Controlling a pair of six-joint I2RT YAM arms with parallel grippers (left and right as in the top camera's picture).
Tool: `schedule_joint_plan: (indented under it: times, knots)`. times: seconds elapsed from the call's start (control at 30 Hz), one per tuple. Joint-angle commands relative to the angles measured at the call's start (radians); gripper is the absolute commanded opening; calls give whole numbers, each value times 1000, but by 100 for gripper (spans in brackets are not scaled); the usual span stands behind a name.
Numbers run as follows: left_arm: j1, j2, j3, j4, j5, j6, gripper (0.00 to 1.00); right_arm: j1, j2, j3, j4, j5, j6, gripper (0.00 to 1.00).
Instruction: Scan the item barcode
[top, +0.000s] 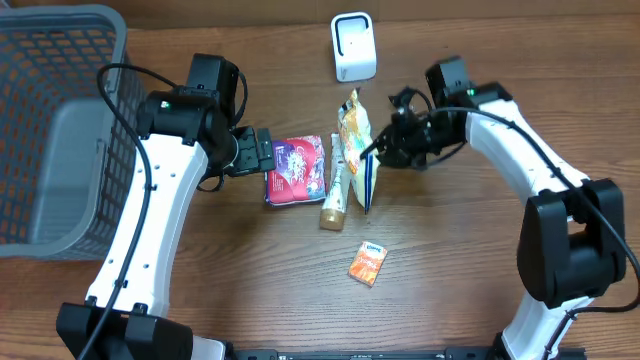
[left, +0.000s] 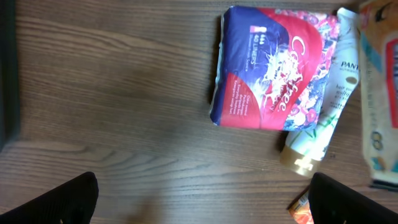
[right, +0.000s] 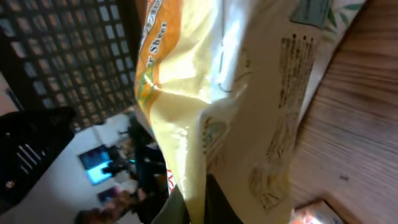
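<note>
The item is a yellow-and-orange snack bag (top: 353, 130), tipped up on its edge at mid-table. My right gripper (top: 377, 152) is shut on its side. In the right wrist view the crinkled bag (right: 224, 93) fills the frame and my right gripper (right: 205, 208) pinches its lower edge. I cannot make out the barcode in any view. A white scanner (top: 354, 47) stands at the back, behind the bag. My left gripper (top: 262, 155) hangs open beside a red-and-blue pack (top: 297, 170); in its wrist view the left gripper (left: 202, 202) holds nothing.
A white tube (top: 336, 190) lies between the pack and the bag. A small orange packet (top: 368, 263) lies nearer the front. A grey mesh basket (top: 60, 120) fills the far left. The left wrist view shows the pack (left: 270, 68) and tube (left: 323, 112).
</note>
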Motion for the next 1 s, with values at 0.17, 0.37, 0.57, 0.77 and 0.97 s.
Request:
schedule_joint_plan:
  times: [0.17, 0.37, 0.57, 0.77, 0.97]
  knots:
    - [-3, -2, 7, 1, -9, -10, 100, -171, -10, -164, 0, 376, 111, 36]
    - [-3, -2, 7, 1, -9, -10, 100, -245, -10, -73, -164, 636, 80, 64]
    - [-3, -2, 7, 1, -9, -10, 100, -250, -11, 110, -335, 742, -32, 71]
    - [-3, -2, 7, 1, -9, -10, 100, -160, -10, 172, -285, 666, -90, 79]
    - [-3, -2, 7, 1, -9, -10, 100, -61, -9, 98, -32, 739, 156, 80]
